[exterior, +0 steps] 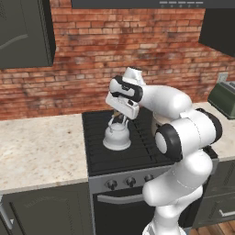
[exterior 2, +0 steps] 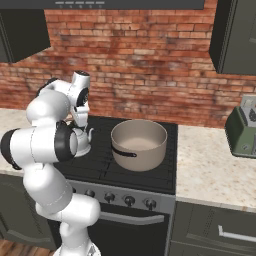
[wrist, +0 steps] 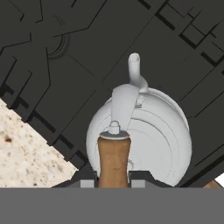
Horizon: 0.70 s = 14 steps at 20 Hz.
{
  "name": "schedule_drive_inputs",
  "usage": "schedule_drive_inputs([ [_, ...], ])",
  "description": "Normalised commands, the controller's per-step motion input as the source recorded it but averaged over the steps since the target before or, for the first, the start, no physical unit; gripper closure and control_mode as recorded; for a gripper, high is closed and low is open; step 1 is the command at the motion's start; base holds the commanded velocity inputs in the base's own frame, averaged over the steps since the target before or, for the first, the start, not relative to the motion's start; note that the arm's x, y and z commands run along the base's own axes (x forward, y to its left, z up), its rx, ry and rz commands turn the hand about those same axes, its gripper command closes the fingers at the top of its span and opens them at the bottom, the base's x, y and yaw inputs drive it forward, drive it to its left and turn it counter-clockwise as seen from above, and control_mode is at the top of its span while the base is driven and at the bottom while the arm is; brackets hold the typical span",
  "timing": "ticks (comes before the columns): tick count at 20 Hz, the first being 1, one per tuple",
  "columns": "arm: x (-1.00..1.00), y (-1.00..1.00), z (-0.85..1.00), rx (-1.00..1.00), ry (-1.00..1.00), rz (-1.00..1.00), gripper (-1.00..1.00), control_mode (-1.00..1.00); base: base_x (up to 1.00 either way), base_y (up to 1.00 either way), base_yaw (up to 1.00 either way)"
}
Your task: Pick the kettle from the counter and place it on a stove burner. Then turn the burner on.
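Setting: brick-walled kitchen, black cooktop (exterior: 137, 153) between bench (exterior: 41, 147) runs.
Kettle (exterior: 116, 136): rigid, smooth metal; probably light.
Hold point: wooden handle (wrist: 113, 162).
End effector (wrist: 113, 178): fingers flank handle; grip cannot be told.

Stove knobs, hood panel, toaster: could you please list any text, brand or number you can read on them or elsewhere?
No readable text in any view.
Hood: pale marks along its front, too small to read.
Stove knobs: no legible markings.
Toaster: no label visible.
Kettle: plain metal, no brand.
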Motion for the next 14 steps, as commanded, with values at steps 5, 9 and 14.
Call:
schedule_drive_inputs([
  [5,0.00,0.00,-0.08,0.00,0.00,0.00,1.00,-1.00,0.00,0.00,0.00],
  [9,0.00,0.00,0.00,0.00,0.00,0.00,-1.00,-1.00,0.00,0.00,0.00],
  [14,0.00,0.00,0.00,0.00,0.00,0.00,-1.00,-1.00,0.00,0.00,0.00],
])
